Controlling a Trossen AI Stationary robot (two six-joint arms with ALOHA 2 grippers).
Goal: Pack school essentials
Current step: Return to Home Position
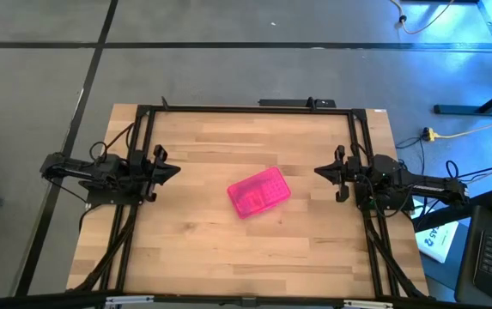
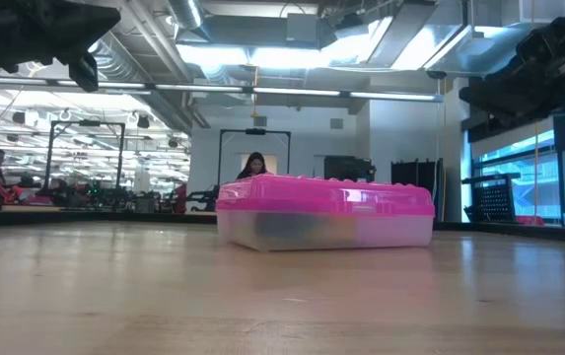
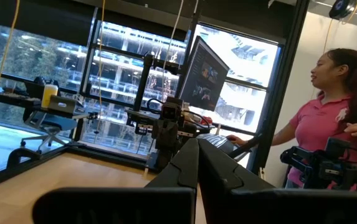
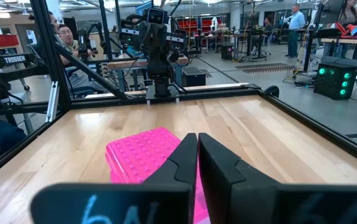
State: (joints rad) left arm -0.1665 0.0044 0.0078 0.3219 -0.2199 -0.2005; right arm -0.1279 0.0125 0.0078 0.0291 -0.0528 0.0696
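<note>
1. Pale wooden tabletop carries the clear case with the pink lid, which lies slantwise near the middle with its lid down.
2. The school essentials show as a dark blur behind the clear wall. I cannot tell one from another, but I judge them packed inside.
3. My left gripper and right gripper sit raised at opposite side edges, well apart from the case and facing each other. Both jaws are clenched on nothing, which suits arms parked once packing is done.
4. Around the black frame is an open lab with tall windows, a monitor and a person in a pink shirt beside the rig.
</note>
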